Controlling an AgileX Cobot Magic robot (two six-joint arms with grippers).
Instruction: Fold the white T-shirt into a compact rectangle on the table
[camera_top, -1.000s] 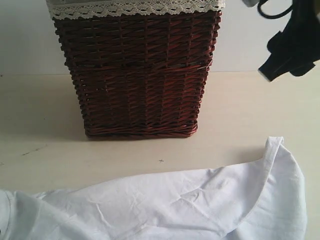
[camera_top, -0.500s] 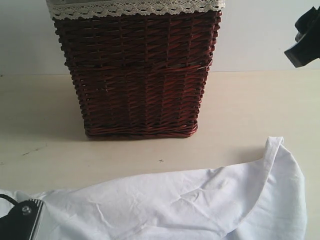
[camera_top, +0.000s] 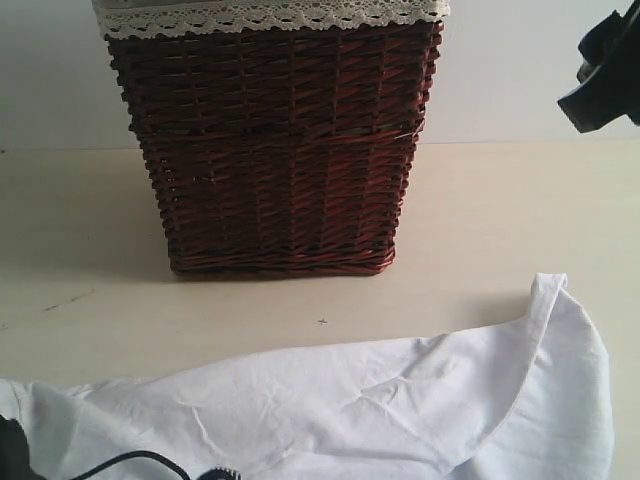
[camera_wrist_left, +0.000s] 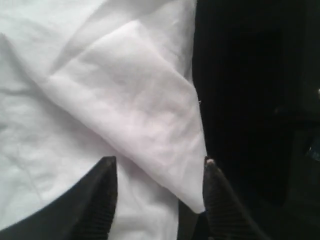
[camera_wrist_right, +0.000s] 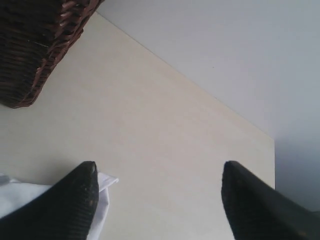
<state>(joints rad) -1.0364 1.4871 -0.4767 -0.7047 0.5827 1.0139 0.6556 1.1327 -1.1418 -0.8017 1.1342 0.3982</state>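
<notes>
The white T-shirt (camera_top: 350, 400) lies crumpled along the near part of the table (camera_top: 480, 220), with one corner raised at the right. No red band, lettering or tag shows. My left gripper (camera_wrist_left: 158, 165) is open just above the shirt (camera_wrist_left: 100, 100), and the point of a folded flap lies between its fingers. My right gripper (camera_wrist_right: 160, 170) is open over bare table, with a shirt corner (camera_wrist_right: 104, 187) beside one fingertip (camera_wrist_right: 89, 172). A dark part of the right arm (camera_top: 603, 90) hangs high at the right edge of the exterior view.
A tall dark wicker basket (camera_top: 275, 150) with a white lace trim stands at the back middle of the table. A black cable (camera_top: 130, 460) of the left arm shows at the near left. A pale wall rises behind the table.
The right arm has shifted right and a little up near the top right edge. A part of the left arm came in at the near left, then sank lower, leaving a cable in view.
</notes>
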